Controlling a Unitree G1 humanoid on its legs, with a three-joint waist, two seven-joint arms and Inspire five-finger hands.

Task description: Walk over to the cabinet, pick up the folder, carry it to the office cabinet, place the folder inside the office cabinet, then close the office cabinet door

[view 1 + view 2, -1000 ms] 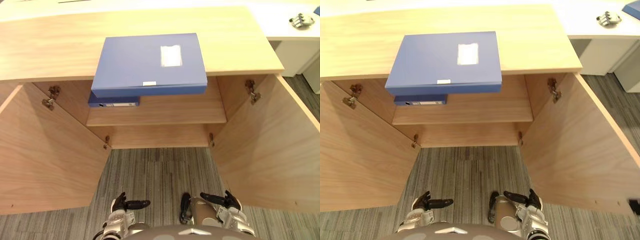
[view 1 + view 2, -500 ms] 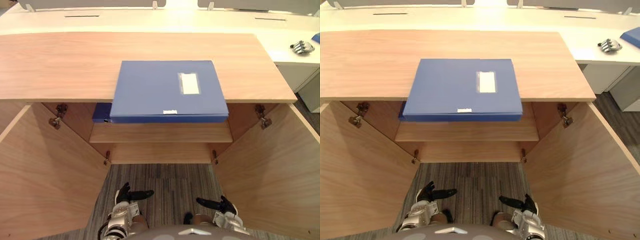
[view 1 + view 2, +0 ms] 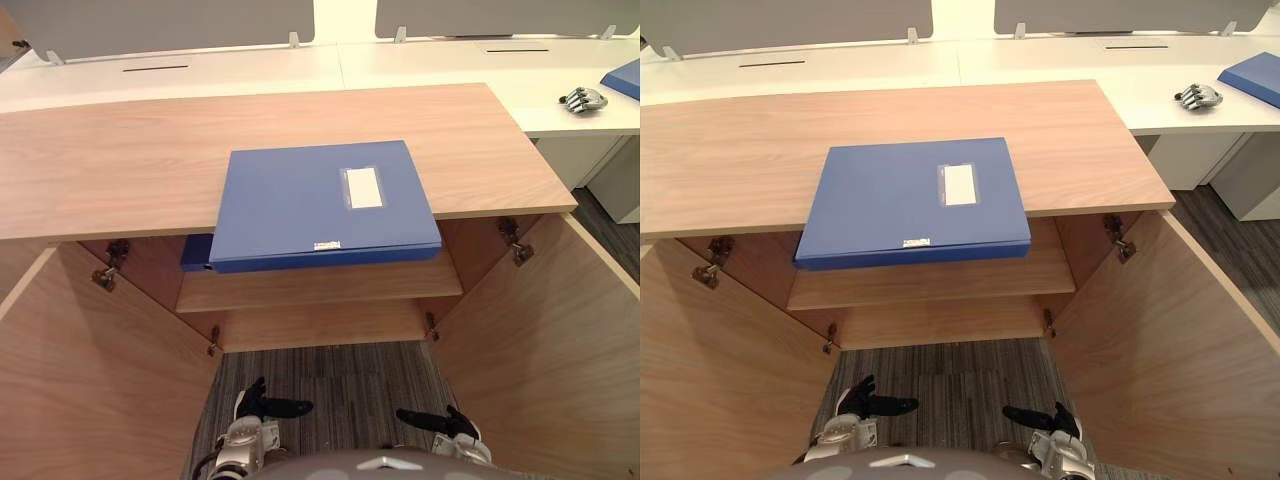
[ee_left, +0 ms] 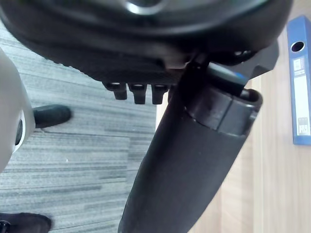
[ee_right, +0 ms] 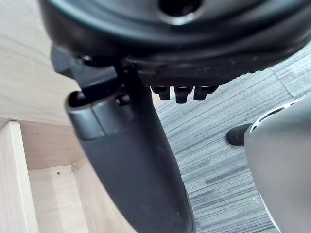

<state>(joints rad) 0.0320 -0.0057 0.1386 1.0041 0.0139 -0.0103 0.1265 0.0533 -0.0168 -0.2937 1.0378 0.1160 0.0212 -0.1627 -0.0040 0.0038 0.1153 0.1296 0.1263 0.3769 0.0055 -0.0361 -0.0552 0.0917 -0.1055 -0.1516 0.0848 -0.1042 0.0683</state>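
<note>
Carpet (image 3: 320, 375) underfoot, open wooden cabinet (image 3: 320, 322) dead ahead.

Left hand (image 3: 262, 407) and right hand (image 3: 440, 422) hang low over the carpet in front of the cabinet, well below its top. Fingers are relaxed and thumbs out, with nothing in either. Wrist views agree: past the thumb and fingertips (image 4: 139, 93) we get floor and cabinet wood.

Outward from there:
- Left door (image 3: 90, 380) and right door (image 3: 540, 340) are swung wide on either side of us.
- Inside, one shelf (image 3: 330, 285) has a second folder (image 3: 196, 255) at its left end, tucked under the overhang.
- The folder (image 3: 300, 205) we're after lies flat on the cabinet's worktop (image 3: 120, 150), label up. Its near edge sticks out past the front lip, roughly centred between our hands.
- Behind are white desks (image 3: 250, 70) with a spare robot hand (image 3: 583, 98) and another blue folder (image 3: 1252, 77) at far right, well apart from our job.

Status as we read it:
- Walk-up looks done; we're squared up on the cabinet.
- Pick hasn't started, and neither hand touches the folder.
- Left to do: raise both hands to the overhanging edge, grasp, carry, place inside, shut the door.

We can't tell whether this open cabinet is also the drop-off. If so, the carry is short and both doors need closing.
</note>
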